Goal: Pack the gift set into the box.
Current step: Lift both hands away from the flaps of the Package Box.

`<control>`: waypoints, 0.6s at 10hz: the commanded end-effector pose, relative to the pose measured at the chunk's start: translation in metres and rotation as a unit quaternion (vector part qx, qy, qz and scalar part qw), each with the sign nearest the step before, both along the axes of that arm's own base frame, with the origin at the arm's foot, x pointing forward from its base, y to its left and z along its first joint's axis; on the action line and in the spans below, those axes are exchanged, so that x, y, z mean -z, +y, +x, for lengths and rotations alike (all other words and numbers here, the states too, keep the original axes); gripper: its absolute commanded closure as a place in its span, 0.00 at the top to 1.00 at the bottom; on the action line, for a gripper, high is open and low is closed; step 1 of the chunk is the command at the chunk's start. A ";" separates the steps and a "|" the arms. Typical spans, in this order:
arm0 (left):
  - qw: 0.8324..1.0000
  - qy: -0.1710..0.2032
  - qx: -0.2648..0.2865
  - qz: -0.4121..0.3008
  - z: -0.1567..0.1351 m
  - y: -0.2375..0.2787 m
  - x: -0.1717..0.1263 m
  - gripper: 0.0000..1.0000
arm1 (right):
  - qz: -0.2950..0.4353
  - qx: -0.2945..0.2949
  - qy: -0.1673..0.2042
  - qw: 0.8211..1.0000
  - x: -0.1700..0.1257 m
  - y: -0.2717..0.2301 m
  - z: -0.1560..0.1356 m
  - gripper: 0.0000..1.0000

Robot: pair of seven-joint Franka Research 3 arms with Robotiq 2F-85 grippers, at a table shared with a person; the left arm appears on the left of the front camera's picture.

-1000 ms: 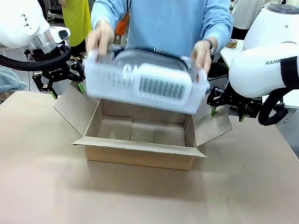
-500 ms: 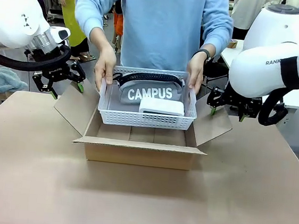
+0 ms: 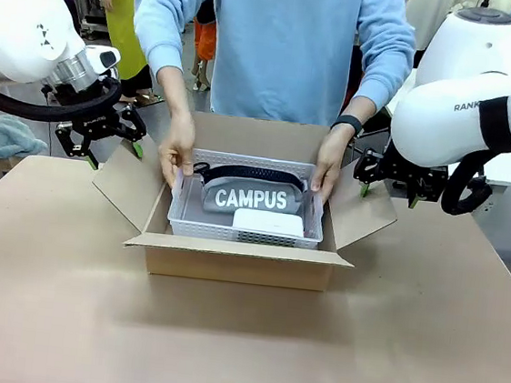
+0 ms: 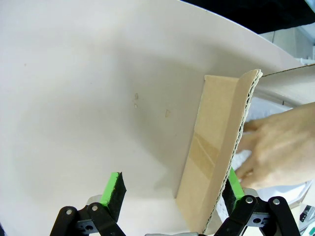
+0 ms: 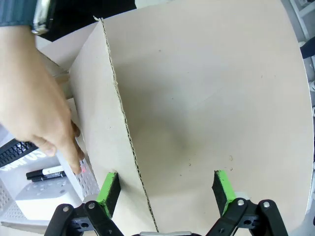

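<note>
Left gripper (image 3: 115,156): open wide, holding nothing; it hangs above the table edge at about 10 o'clock from the carton (image 3: 238,267).
Right gripper (image 3: 388,194): open wide and empty, at about 2 o'clock from the carton, beside the side flap.
Tray (image 3: 197,228): inside the carton's open top, tilted a little toward the camera; I cannot tell whether it rests on the bottom. It lies toward 4 o'clock from the left gripper and 8 o'clock from the right one, apart from both.
Tray contents: grey pouch (image 3: 250,197) lettered "CAMPUS", its black strap (image 3: 253,171) curving along the 12 o'clock side, and a small white box (image 3: 269,222) at 6 o'clock of the pouch.
Person: the hand with the watch (image 3: 324,167) grips the tray's 3 o'clock end, and the other hand (image 3: 179,150) grips the 9 o'clock end.
Left wrist view: the carton's side flap (image 4: 211,147) stands edge-on between the spread green pads (image 4: 114,189), nearer the 3 o'clock pad and below them; a hand (image 4: 280,152) shows beyond it.
Right wrist view: a flap (image 5: 96,113) runs up between the parted pads (image 5: 224,189); the hand (image 5: 29,93) and white box (image 5: 44,196) sit at 9 o'clock.
Surface: plain beige table (image 3: 43,297), with the carton at its middle and all four flaps open.
Room: a person in a yellow apron (image 3: 132,14) stands behind, at 11 o'clock.
</note>
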State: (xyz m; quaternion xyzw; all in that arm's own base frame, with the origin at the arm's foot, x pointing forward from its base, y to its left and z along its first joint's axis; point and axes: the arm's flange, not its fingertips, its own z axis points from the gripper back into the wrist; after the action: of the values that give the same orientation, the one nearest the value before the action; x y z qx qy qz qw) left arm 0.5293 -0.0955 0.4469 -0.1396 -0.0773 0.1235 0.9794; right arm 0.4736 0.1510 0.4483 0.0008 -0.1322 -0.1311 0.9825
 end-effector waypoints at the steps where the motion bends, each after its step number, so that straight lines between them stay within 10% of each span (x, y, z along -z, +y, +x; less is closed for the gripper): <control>1: 1.000 -0.003 -0.007 0.006 -0.002 0.000 -0.001 1.00 | -0.012 0.013 -0.006 1.000 -0.002 0.003 0.004 1.00; 6: 1.000 -0.003 -0.007 0.006 -0.002 0.000 -0.001 1.00 | -0.012 0.013 -0.006 1.000 -0.002 0.003 0.004 1.00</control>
State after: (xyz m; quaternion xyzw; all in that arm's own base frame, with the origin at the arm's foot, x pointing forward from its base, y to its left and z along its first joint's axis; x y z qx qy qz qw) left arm 0.5293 -0.0955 0.4469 -0.1396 -0.0773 0.1235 0.9794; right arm 0.4736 0.1510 0.4483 0.0008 -0.1322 -0.1311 0.9825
